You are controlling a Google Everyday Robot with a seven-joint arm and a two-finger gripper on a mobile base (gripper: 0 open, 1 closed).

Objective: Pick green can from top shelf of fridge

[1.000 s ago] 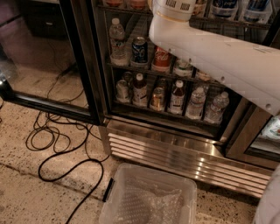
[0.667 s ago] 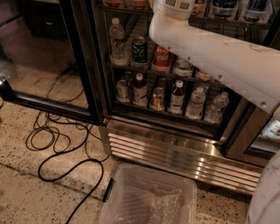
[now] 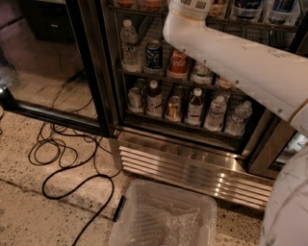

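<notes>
The fridge (image 3: 192, 166) stands ahead with its glass door (image 3: 43, 72) swung open to the left. My white arm (image 3: 240, 62) reaches across the fridge opening from the right and leaves the frame at the top edge (image 3: 192, 6). The gripper is beyond that edge and out of view. A wire rack (image 3: 255, 25) runs along the top of the frame, showing only the bottoms of a few containers. The green can does not show. On the rack below stand a water bottle (image 3: 129, 45), a dark can (image 3: 154, 54) and a red cola can (image 3: 178, 62).
The lowest rack holds several bottles and cans (image 3: 195, 105). A louvred steel grille (image 3: 192, 168) forms the base. A clear plastic bin (image 3: 163, 218) sits on the floor in front. Black cables (image 3: 62, 158) loop on the speckled floor at left. My white body (image 3: 288, 206) fills the lower right.
The arm stays across the fridge opening. My white body at the lower right has come further into the frame.
</notes>
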